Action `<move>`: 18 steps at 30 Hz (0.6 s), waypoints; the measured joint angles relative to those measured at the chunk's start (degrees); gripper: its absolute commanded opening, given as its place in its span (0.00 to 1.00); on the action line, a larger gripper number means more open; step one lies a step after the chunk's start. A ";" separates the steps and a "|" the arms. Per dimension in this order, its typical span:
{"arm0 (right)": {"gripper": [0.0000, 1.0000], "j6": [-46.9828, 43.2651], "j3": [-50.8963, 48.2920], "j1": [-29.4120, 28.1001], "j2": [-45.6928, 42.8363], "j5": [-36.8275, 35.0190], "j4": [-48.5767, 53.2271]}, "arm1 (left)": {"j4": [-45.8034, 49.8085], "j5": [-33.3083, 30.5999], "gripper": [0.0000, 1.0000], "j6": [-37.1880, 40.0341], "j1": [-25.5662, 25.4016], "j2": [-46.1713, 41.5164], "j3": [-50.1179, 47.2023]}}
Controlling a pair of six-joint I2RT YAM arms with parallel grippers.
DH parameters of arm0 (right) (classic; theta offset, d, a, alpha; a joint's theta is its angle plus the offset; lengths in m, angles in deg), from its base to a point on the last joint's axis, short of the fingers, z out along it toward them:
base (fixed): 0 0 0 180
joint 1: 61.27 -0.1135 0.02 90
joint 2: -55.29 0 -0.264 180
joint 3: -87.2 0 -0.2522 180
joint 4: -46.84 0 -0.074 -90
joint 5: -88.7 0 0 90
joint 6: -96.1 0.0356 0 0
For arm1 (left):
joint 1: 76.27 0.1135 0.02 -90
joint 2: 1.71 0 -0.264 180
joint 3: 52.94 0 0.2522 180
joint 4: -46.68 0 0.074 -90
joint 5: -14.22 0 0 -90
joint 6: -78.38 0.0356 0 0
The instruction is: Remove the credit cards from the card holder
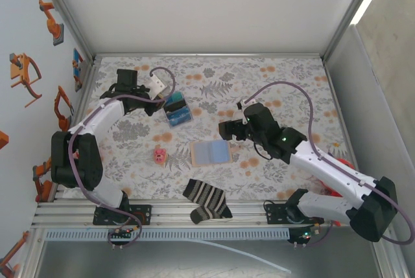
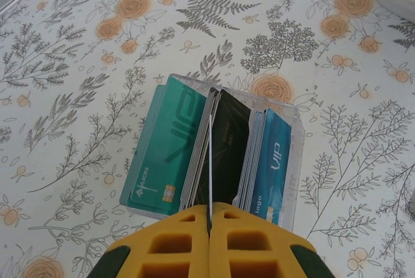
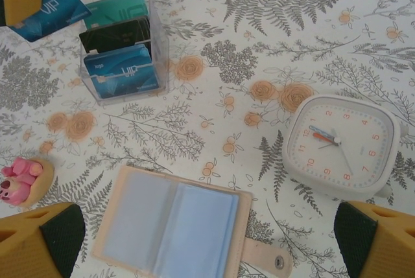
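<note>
Nearby, clock, sock, perhaps a pink toy surround card holder.

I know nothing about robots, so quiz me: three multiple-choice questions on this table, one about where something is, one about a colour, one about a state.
1. Where is the tan card holder?
A. hanging in the air
B. flat on the table, right of the pink toy in the top view
C. leaning on the back wall

2. What colour is the card pinched by the left end effector?
A. red
B. white
C. blue

3. The right end effector is:
A. open and empty
B. shut on a card
C. shut on the card holder

Answers: B, it lies opened out beside the toy; C, its face is blue with VIP lettering; A, its fingers stand wide apart with nothing between them.
</note>
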 measured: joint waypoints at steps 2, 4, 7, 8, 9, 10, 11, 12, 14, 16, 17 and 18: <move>0.98 0.28 0.00 0.00 0.94 0.11 -0.02 | 0.11 -0.02 0.00 0.22 0.33 0.33 0.37; 0.99 0.66 0.04 0.00 1.84 0.15 -0.02 | 0.26 -0.02 0.00 0.61 0.68 1.18 1.01; 0.98 0.85 0.13 0.00 2.93 0.20 -0.04 | 0.57 0.02 0.00 1.09 1.03 2.97 2.03; 0.98 0.87 0.28 0.00 3.26 0.24 -0.04 | 0.94 0.04 0.00 1.22 1.09 3.56 2.49; 0.98 0.87 0.46 0.00 3.56 0.37 -0.04 | 1.22 0.20 0.00 1.29 1.11 3.93 2.86; 0.98 0.87 0.72 0.00 3.89 0.42 -0.04 | 1.40 0.39 0.00 1.42 1.11 4.17 3.13; 0.98 0.87 0.96 0.00 4.13 0.57 -0.07 | 1.51 0.70 0.00 1.49 1.11 4.26 3.19; 0.98 0.87 1.09 0.00 4.28 0.59 -0.11 | 1.55 1.05 0.00 1.51 1.11 4.24 3.21; 0.98 0.87 1.18 0.00 4.48 0.83 -0.42 | 1.51 1.66 0.00 1.53 1.09 4.24 3.21; 0.98 0.87 1.18 0.00 4.61 1.03 -0.50 | 1.53 1.92 0.00 1.55 0.94 4.24 3.23; 0.98 0.90 1.18 0.00 4.66 1.07 -0.50 | 1.51 2.23 0.00 1.66 0.85 4.24 3.23; 0.98 0.90 1.18 0.00 4.72 1.07 -0.50 | 1.55 2.47 0.00 1.70 0.74 4.24 3.21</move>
